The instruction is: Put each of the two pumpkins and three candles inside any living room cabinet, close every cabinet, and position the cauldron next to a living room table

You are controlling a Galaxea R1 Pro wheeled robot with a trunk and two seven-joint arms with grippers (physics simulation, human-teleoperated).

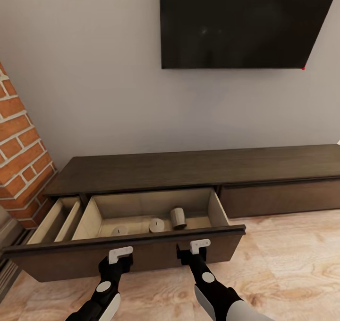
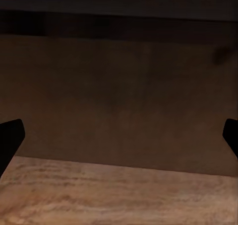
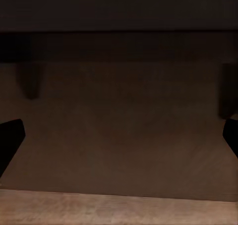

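The long dark-brown cabinet [image 1: 189,167] has its left drawer pulled out, the wide drawer front [image 1: 141,255] facing me. Three grey-brown candles lie on the pale drawer floor: one [image 1: 119,230] at the left, one [image 1: 156,225] in the middle, and a taller one [image 1: 178,217] upright at the right. My left gripper [image 1: 116,263] and right gripper [image 1: 191,256] are both right at the drawer front, open and holding nothing. The wrist views show the dark front [image 2: 119,96] [image 3: 119,135] close between wide-spread fingertips [image 2: 10,135] [image 3: 10,135]. The pumpkins and the cauldron are out of view.
A brick wall [image 1: 19,155] rises at the left next to the cabinet's end. A black TV [image 1: 241,23] hangs above. The cabinet's right drawer [image 1: 283,198] is closed. Light wood floor [image 1: 283,264] stretches to the right of my arms.
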